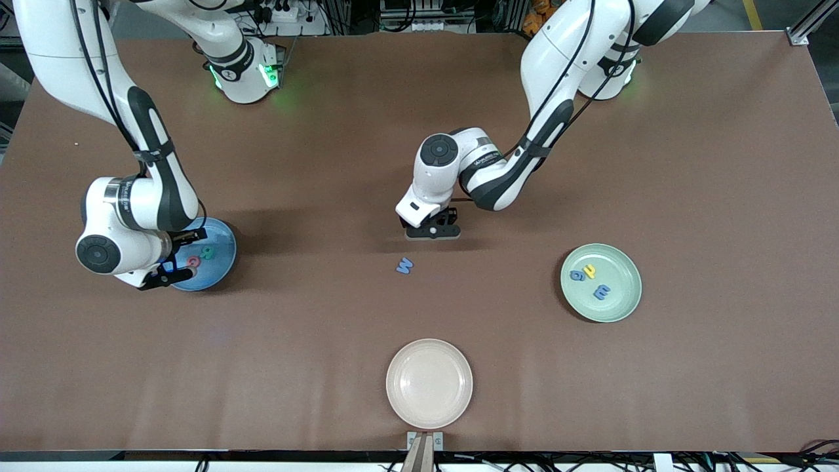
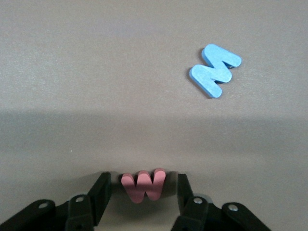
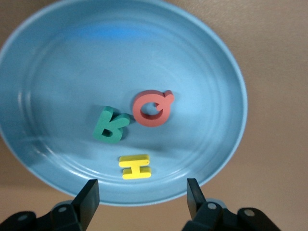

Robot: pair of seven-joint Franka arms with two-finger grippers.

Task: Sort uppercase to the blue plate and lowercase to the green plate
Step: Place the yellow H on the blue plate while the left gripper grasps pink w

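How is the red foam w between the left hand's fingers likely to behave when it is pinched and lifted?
The red w looks like thick, matte foam, so it is probably light and should grip rather than slip. It lies flat on the table with no round edge, so rolling seems unlikely. The left hand is open around it; its thin strokes may squash a little under a firm pinch.

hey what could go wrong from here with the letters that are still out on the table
1. The left gripper straddles the red w with its fingers open and apart from it; closing off-centre could tip or push it.
2. The light-blue M lies on the table close by and resembles a lowercase m, so it might land on the green plate instead of the blue plate.
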